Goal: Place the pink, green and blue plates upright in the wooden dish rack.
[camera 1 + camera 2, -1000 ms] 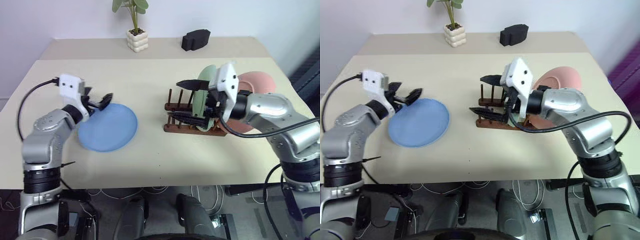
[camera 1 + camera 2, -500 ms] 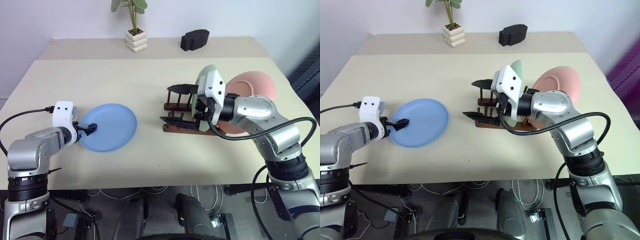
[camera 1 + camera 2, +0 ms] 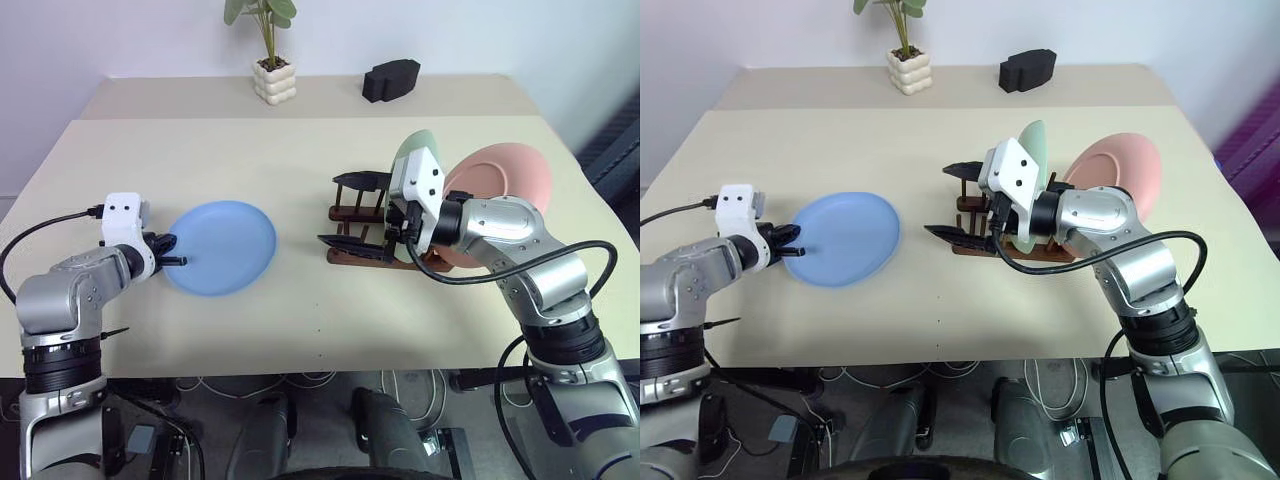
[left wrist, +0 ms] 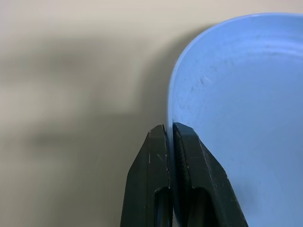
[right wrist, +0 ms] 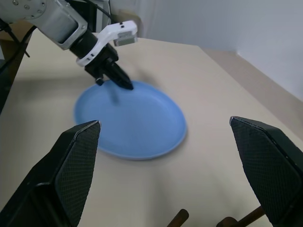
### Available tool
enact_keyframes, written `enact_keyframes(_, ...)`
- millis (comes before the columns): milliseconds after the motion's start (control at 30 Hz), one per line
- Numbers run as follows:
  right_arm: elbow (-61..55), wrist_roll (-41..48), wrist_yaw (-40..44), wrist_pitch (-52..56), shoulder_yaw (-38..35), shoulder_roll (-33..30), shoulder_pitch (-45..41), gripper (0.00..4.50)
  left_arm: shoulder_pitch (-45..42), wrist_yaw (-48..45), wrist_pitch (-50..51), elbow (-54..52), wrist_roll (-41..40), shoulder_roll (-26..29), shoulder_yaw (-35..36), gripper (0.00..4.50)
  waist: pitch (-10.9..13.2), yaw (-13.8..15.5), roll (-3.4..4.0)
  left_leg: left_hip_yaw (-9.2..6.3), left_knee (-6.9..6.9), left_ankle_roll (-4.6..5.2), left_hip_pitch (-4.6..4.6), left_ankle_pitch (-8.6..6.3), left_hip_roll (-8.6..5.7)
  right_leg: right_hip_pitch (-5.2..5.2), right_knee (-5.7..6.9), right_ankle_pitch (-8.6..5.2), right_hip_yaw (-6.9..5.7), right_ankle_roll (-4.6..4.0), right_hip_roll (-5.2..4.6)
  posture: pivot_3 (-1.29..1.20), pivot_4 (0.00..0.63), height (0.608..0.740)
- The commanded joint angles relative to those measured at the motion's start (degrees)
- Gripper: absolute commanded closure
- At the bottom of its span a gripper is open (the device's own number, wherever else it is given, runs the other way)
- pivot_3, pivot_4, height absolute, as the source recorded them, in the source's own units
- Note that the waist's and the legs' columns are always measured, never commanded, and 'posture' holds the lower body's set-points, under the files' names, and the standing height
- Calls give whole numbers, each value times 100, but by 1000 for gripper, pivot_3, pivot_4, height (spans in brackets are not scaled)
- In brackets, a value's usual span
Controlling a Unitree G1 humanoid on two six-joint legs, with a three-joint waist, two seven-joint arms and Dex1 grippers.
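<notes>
Since a second ago the left pincer has dropped from above the blue plate down to its near-left rim and snapped closed on it. In the left wrist view the two black fingers sit practically together with the thin blue lip sandwiched between them, so that's a rim pinch, not a full grab. That plate's rim now looks tipped up a little off the bench.

The right pincer hangs spread wide above the wooden dish rack with nothing in it, pointing over toward the blue plate.

Green plate is already standing upright in the rack. Pink plate is upright too, behind the right forearm at the rack's far end, though I can't tell if it's properly between pegs or just leaning there.

How I'd expect the blue one to handle: stiff, matte, fairly light, shallow dish shape. Probably not too slick, but a pinch at one edge means the whole disc hangs off that point and wants to swing or rotate in the grip. It could chip if it drops on the bench or knocks a peg. The rim is really the only place to hold it, and it looks like it should go in edge-first between the free pegs left of the green plate.
</notes>
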Motion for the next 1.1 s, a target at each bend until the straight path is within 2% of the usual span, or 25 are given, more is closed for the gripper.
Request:
enact_keyframes(33,7,-186,-27,-230,-68,25,-31,0,-497,350,-537,-66,46,-110,424,4470,2,-7,-4,0,0,-1,-1,0,-1,0,0,2,-1,4,1,0,150,736)
enact_keyframes(133,331,-943,-206,-799,184,11,-182,0,-1288,686,-1180,-215,45,-334,545,4470,6,-5,-11,1,0,-2,-3,1,-5,-2,-1,4,-2,7,0,0,150,736)
enact_keyframes(267,720,-1855,-409,-1659,555,107,-434,0,-1918,750,-1644,-614,344,-385,-144,4470,12,-15,-21,10,-3,-12,-5,5,-19,-3,-4,6,-3,9,-1,0,150,736)
enact_keyframes(533,1276,-3078,-1060,-2470,909,559,-816,0,-2579,830,-1302,-1133,572,-494,-961,4470,13,-41,-22,9,-25,-35,-4,18,-22,-15,2,8,-2,12,3,0,150,736)
enact_keyframes(1000,1744,-3783,-1157,-3024,1053,922,-1005,0,-2984,680,-403,-1649,159,-898,-973,4470,13,-39,-23,1,-52,-51,-1,28,-21,-22,4,8,-3,12,7,0,150,736)
enact_keyframes(1100,1802,-3848,-1155,-3067,1027,933,-1011,861,-3012,650,-287,-1691,61,-932,-926,4500,13,-41,-23,2,-53,-51,-1,28,-22,-22,3,8,-2,12,7,0,150,736)
